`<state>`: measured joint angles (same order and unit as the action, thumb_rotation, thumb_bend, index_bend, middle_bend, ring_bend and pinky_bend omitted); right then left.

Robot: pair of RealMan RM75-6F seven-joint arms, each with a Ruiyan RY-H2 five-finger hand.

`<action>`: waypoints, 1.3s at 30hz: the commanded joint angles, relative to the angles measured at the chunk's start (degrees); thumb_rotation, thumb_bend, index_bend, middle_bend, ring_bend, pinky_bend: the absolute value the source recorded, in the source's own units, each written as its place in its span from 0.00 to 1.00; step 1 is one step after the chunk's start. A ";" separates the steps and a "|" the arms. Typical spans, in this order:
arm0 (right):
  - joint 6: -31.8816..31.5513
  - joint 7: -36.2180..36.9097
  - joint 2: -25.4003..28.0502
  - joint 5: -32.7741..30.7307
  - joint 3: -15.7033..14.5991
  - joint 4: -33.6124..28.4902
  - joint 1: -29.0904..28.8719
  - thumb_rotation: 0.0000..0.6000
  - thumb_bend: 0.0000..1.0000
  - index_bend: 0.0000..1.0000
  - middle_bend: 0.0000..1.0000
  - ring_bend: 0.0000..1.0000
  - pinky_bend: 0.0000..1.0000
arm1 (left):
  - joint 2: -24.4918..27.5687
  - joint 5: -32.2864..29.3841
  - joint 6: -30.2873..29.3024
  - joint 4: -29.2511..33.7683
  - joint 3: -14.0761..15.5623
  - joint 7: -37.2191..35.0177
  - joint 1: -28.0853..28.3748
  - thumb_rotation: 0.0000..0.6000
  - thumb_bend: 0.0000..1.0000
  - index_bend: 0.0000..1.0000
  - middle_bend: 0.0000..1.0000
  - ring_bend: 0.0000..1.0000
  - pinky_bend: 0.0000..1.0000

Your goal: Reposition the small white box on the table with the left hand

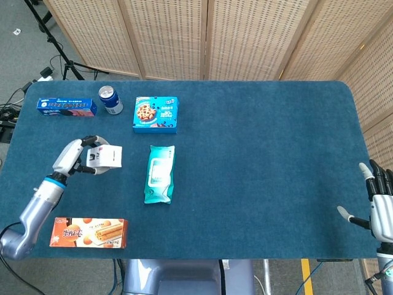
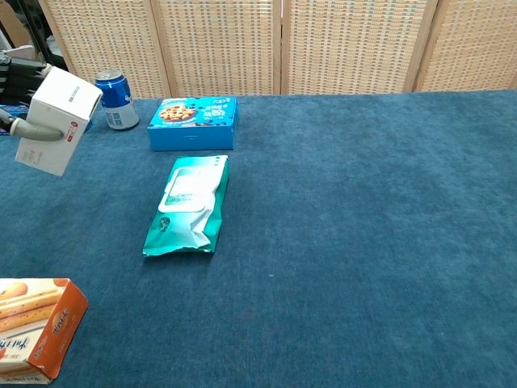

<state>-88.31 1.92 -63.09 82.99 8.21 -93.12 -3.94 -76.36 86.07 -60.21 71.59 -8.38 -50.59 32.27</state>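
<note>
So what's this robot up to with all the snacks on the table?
Its left hand grips a small white box and holds it tilted above the blue table, clear of the surface, near the table's left side. The right hand hangs open at the far right edge, holding nothing. A teal wipes pack, a blue cookie box, a soda can and an orange biscuit box lie untouched.

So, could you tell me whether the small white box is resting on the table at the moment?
Apart. The chest view shows the white box tilted, held by the left hand, with blue table visible below it.
</note>
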 commanded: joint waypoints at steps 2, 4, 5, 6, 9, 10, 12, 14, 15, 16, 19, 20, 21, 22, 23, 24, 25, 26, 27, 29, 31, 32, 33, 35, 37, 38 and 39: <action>0.12 -0.48 -0.16 0.14 -0.12 0.00 -0.10 1.00 0.00 0.00 0.00 0.00 0.00 | -2.43 9.02 -7.19 -3.96 5.55 -25.78 -2.09 1.00 0.36 0.56 0.45 0.30 0.39; 0.17 -0.76 -0.25 0.18 -0.16 -0.02 -0.15 1.00 0.00 0.00 0.00 0.00 0.00 | -4.08 10.17 -8.23 -7.83 6.54 -31.48 -1.88 1.00 0.37 0.56 0.45 0.30 0.39; 0.24 -0.97 -0.31 0.16 -0.18 0.00 -0.19 1.00 0.00 0.00 0.00 0.00 0.00 | -5.58 10.53 -8.71 -10.68 7.08 -34.15 -1.81 1.00 0.37 0.56 0.45 0.30 0.39; 0.31 -1.09 -0.36 0.15 -0.19 0.01 -0.23 1.00 0.00 0.00 0.00 0.00 0.00 | -6.52 10.68 -8.88 -12.23 7.44 -36.12 -1.75 1.00 0.37 0.56 0.45 0.30 0.39; 0.47 -1.40 -0.48 0.06 -0.22 0.03 -0.31 1.00 0.00 0.00 0.00 0.00 0.00 | -9.05 11.15 -9.40 -16.63 8.45 -40.55 -1.59 1.00 0.37 0.56 0.45 0.30 0.39; 0.52 -1.52 -0.52 0.05 -0.23 0.06 -0.35 1.00 0.00 0.00 0.00 0.00 0.00 | -10.01 11.22 -9.34 -18.10 8.83 -41.42 -1.60 1.00 0.37 0.56 0.45 0.30 0.39; 0.64 -1.69 -0.62 0.03 -0.26 0.10 -0.41 1.00 0.00 0.00 0.00 0.00 0.00 | -11.79 11.22 -9.37 -20.71 9.47 -43.22 -1.72 1.00 0.37 0.56 0.45 0.30 0.39; 0.67 -1.80 -0.67 0.02 -0.26 0.11 -0.44 1.00 0.00 0.00 0.00 0.00 0.00 | -13.52 11.12 -9.36 -23.18 10.05 -44.57 -1.95 1.00 0.37 0.56 0.45 0.30 0.39; 0.74 -1.83 -0.71 -0.04 -0.28 0.15 -0.45 1.00 0.00 0.00 0.00 0.00 0.00 | -14.70 11.08 -9.41 -24.85 10.47 -45.45 -2.14 1.00 0.37 0.56 0.45 0.30 0.39; 0.78 -1.86 -0.72 -0.07 -0.27 0.17 -0.48 1.00 0.00 0.00 0.00 0.00 0.00 | -15.43 11.03 -9.43 -25.84 10.74 -46.15 -2.28 1.00 0.37 0.56 0.45 0.30 0.39; 0.91 -1.90 -0.74 -0.13 -0.29 0.23 -0.52 1.00 0.00 0.00 0.00 0.00 0.00 | -17.58 11.04 -9.96 -28.98 11.56 -47.93 -2.78 1.00 0.36 0.56 0.45 0.30 0.39; 0.96 -1.93 -0.75 -0.10 -0.31 0.23 -0.55 1.00 0.00 0.00 0.00 0.00 0.00 | -18.06 11.08 -10.18 -29.78 11.75 -48.21 -2.88 1.00 0.35 0.56 0.45 0.30 0.39; 0.98 -1.94 -0.77 -0.07 -0.34 0.23 -0.56 1.00 0.00 0.00 0.00 0.00 0.00 | -18.51 11.13 -10.22 -30.54 12.02 -48.39 -3.00 1.00 0.34 0.56 0.45 0.30 0.39; 0.98 -1.97 -0.79 -0.02 -0.36 0.24 -0.58 1.00 0.00 0.00 0.00 0.00 0.00 | -18.92 11.17 -10.25 -31.26 12.25 -48.49 -3.08 1.00 0.33 0.56 0.44 0.30 0.39; 0.98 -2.03 -0.79 0.00 -0.37 0.22 -0.59 1.00 0.00 0.00 0.00 0.00 0.00 | -19.47 11.13 -10.28 -32.21 12.49 -48.61 -3.18 1.00 0.32 0.56 0.43 0.28 0.39; 0.97 -2.07 -0.78 -0.01 -0.37 0.19 -0.58 1.00 0.00 0.00 0.00 0.00 0.00 | -19.76 11.12 -10.38 -32.74 12.62 -48.71 -3.23 1.00 0.30 0.51 0.35 0.22 0.36; 0.93 -2.08 -0.76 -0.02 -0.36 0.15 -0.57 1.00 0.00 0.00 0.00 0.00 0.00 | -20.01 11.13 -10.52 -33.22 12.76 -48.76 -3.29 1.00 0.28 0.41 0.22 0.13 0.27; 0.85 -2.05 -0.73 -0.03 -0.35 0.10 -0.52 1.00 0.00 0.00 0.00 0.00 0.00 | -20.21 11.18 -10.75 -33.65 12.89 -48.72 -3.35 1.00 0.25 0.30 0.14 0.07 0.19; 0.77 -2.01 -0.72 -0.04 -0.33 0.06 -0.49 1.00 0.00 0.00 0.00 0.00 0.00 | -20.39 11.40 -11.13 -34.10 13.19 -48.76 -3.37 1.00 0.21 0.15 0.04 0.01 0.08; 0.68 -1.95 -0.68 -0.06 -0.28 0.04 -0.46 1.00 0.00 0.00 0.00 0.00 0.00 | -20.32 12.31 -11.49 -34.63 14.16 -48.51 -3.25 1.00 0.15 0.01 0.00 0.00 0.00; 0.60 -1.86 -0.66 -0.01 -0.29 0.01 -0.42 1.00 0.00 0.00 0.00 0.00 0.00 | -20.42 12.51 -12.16 -35.29 14.56 -47.41 -3.48 1.00 0.12 0.00 0.00 0.00 0.00; 0.58 -1.89 -0.66 0.01 -0.30 0.03 -0.42 1.00 0.00 0.00 0.00 0.00 0.00 | -20.56 12.25 -12.73 -35.42 14.39 -46.83 -3.79 1.00 0.11 0.00 0.00 0.00 0.00; 0.60 -1.94 -0.68 0.03 -0.33 0.04 -0.42 1.00 0.00 0.00 0.00 0.00 0.00 | -20.70 12.09 -13.45 -35.54 14.27 -46.09 -4.14 1.00 0.11 0.00 0.00 0.00 0.00; 0.74 -2.11 -0.75 0.17 -0.45 0.02 -0.49 1.00 0.00 0.00 0.00 0.00 0.00 | -20.85 11.96 -15.54 -35.56 14.18 -44.44 -5.08 1.00 0.11 0.00 0.00 0.00 0.00; 0.81 -2.32 -0.81 0.28 -0.53 -0.01 -0.55 1.00 0.00 0.00 0.00 0.00 0.00 | -20.63 12.17 -17.67 -35.21 14.32 -43.65 -5.87 1.00 0.11 0.00 0.00 0.00 0.00; 0.78 -2.42 -0.84 0.34 -0.56 -0.04 -0.54 1.00 0.00 0.00 0.00 0.00 0.00 | -20.48 12.25 -18.75 -35.06 14.36 -43.13 -6.27 1.00 0.11 0.00 0.00 0.00 0.00; 0.69 -2.49 -0.84 0.45 -0.59 -0.13 -0.53 1.00 0.00 0.00 0.00 0.00 0.00 | -20.23 12.39 -20.35 -34.80 14.43 -42.19 -6.89 1.00 0.11 0.00 0.00 0.00 0.00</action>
<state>-87.58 -0.54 -63.92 83.40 7.64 -93.21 -4.47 -96.90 98.27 -78.16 36.41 5.94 -94.38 26.60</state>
